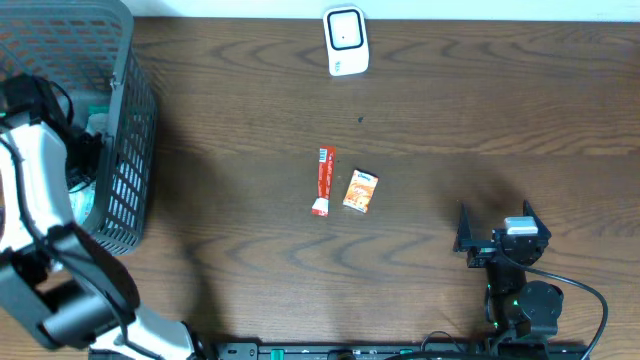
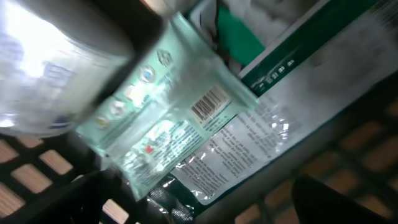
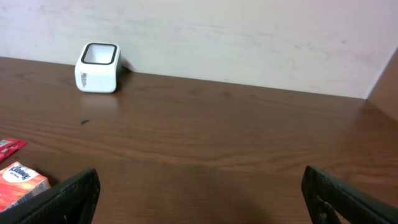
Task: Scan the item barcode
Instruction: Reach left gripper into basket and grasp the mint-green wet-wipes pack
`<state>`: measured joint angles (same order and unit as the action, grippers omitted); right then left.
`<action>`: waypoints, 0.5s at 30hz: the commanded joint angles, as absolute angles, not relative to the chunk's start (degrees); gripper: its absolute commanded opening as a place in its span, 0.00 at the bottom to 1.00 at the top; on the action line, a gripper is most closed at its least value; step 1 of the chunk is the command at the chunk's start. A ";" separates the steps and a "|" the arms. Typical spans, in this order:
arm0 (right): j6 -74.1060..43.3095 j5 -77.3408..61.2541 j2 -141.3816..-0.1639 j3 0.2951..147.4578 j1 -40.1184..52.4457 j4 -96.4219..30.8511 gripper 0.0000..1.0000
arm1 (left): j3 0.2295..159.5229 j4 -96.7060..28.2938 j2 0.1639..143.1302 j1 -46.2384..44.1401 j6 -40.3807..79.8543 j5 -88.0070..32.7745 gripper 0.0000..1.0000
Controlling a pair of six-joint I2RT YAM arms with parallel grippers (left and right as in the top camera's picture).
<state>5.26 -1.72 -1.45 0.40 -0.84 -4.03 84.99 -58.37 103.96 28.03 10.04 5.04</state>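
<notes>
Left gripper [image 2: 199, 183] hangs inside the basket [image 1: 135, 150], jaws wide above a pale green packet [image 2: 155, 124] (barcode [image 2: 209, 104] facing up), gripping nothing. Right gripper [image 1: 497, 228] spread wide, empty; scanner [image 1: 346, 40] by the far edge.

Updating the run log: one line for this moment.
left gripper open, in basket over pale green packet, barcode showing | right gripper open, over table | scanner at far edge | nothing held

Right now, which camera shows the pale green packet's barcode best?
The left wrist view: the pale green packet lies mid-view, barcode in plain sight. Overhead, the basket and left arm mostly hide it; the right wrist view misses it.
</notes>
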 commanded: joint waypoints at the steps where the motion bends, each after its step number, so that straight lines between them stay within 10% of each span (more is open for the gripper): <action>1: 5.85 -1.69 -1.45 0.34 -1.52 -4.23 0.99 | 85.06 -59.22 107.72 28.32 8.56 6.33 0.92; 15: 5.85 -1.69 -1.45 0.34 -1.52 -4.25 0.99 | 84.44 -58.63 118.28 28.32 7.46 10.33 0.80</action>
